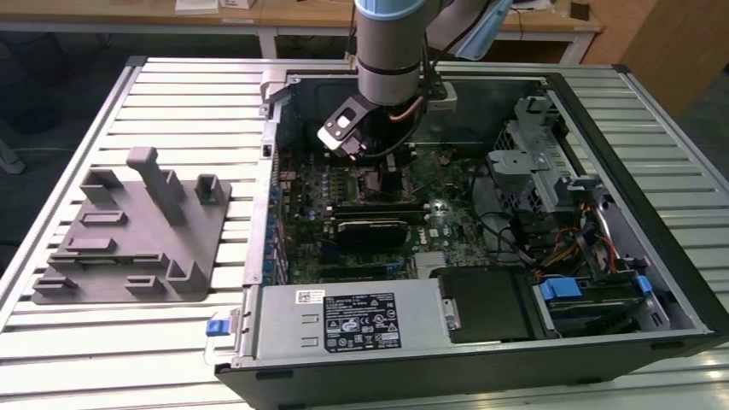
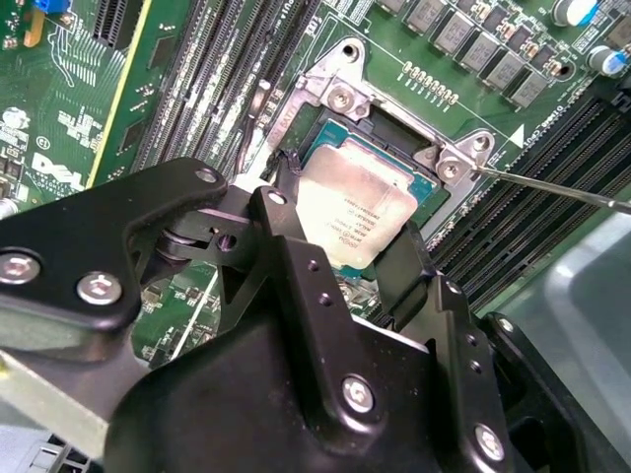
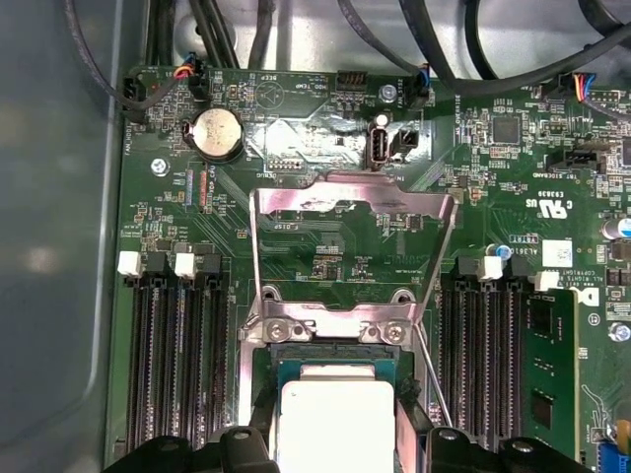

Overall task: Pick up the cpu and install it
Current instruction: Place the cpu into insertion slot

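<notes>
cpu: the cpu (image 2: 357,209), a pale silver square chip, sits between the two black fingers directly over the open socket (image 2: 380,128) on the motherboard; it also shows in the first wrist view (image 3: 335,424). Whether it is fully seated or just above the contacts, I cannot tell.
fingers: the fingers (image 2: 296,266) are clamped on two opposite edges of the cpu, one on each side.
socket: its silver load plate (image 3: 355,197) is swung up and open, hinged at the screwed bracket (image 3: 330,330) beside the chip. A thin retention lever (image 2: 552,187) juts out from one corner.
motherboard: the green motherboard (image 3: 296,108) carries black memory slots (image 3: 177,365) on both sides of the socket and a coin battery (image 3: 217,133) beyond the load plate.
arm: in the exterior view the arm (image 1: 387,51) reaches straight down into the open computer case (image 1: 638,342).
surroundings: the case lies on a slatted metal tabletop (image 1: 171,94); a grey plastic fixture (image 1: 137,231) with upright posts stands to the exterior view's left of the case, apart from it.
</notes>
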